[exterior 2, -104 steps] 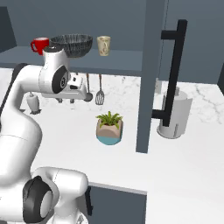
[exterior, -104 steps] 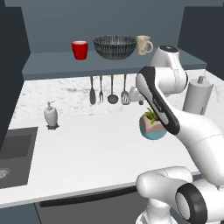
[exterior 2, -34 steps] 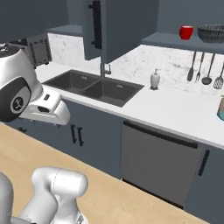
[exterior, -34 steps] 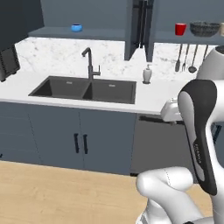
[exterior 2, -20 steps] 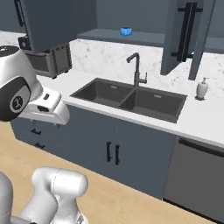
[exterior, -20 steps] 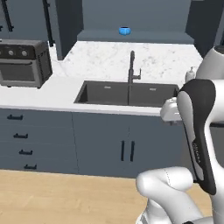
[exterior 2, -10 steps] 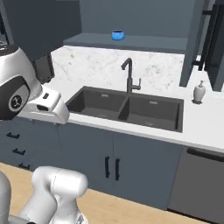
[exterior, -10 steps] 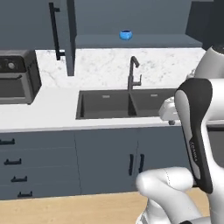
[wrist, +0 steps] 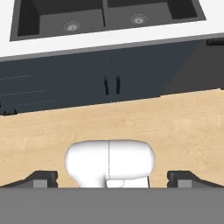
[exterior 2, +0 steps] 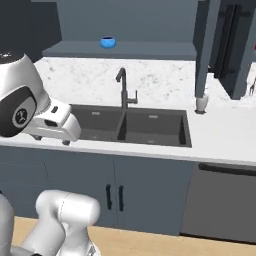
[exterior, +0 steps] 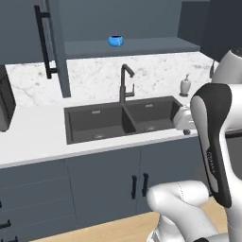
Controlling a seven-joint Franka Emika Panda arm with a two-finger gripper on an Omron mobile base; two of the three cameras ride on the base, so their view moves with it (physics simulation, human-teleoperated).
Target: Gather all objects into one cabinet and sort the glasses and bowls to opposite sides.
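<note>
Room to move is widest over the pale wooden floor in front of the dark lower cabinets, which the hand view looks down on. At the bottom of that view the fingers stand at about 8 and 4 o'clock, spread wide with nothing between them; the gripper holds nothing and hangs above counter height, in front of the counter.

The small blue bowl, round and glossy, sits alone on the long shelf of the slate-blue wall cabinet, at about 12 o'clock above the tap in the left base view; it shows at in the right base view. The shelf is bare on either side of it. A tall open door with a long black bar handle juts out at about 10 o'clock of the sink.

The surface is white, smooth and flat, with a straight front edge. A matte black double sink is sunk into it, with a dark curved tap behind the divider. A white soap dispenser stands at 3 o'clock of the sink, near the marbled white backsplash.
</note>
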